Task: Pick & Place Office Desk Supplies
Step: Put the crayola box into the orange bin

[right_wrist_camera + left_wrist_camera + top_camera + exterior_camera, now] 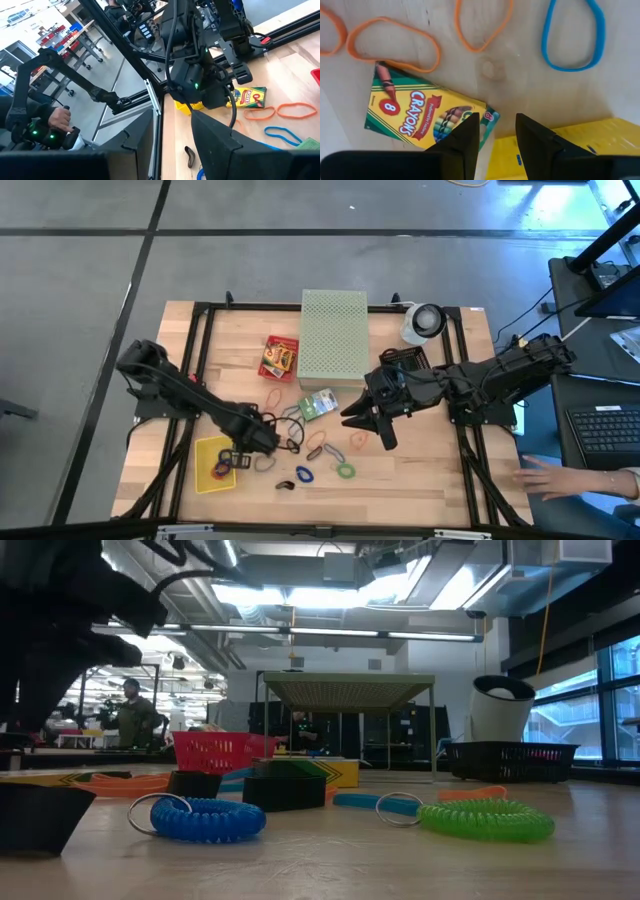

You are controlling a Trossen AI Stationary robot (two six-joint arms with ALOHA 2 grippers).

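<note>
Care matters here: the left gripper (496, 145), fingers slightly parted and empty, hangs over the edge of a crayon box (417, 112) beside the yellow tray (216, 463); centre on the box before closing. The tray holds a couple of bands. Right gripper (372, 422), parted and empty, hovers above loose rubber bands (345, 471)

Perforated box (334, 333) at table's (430, 480) far middle. Crayon box (279, 357) just left of it. Second card box (318, 404) near its front edge. White cylinder (424, 322) right of perforated box, dark basket (404, 360) in front of cylinder. Tray (213, 463) front left. Coil loops (345, 471) right of tray, band loops (314, 446) between them and second card box.
</note>
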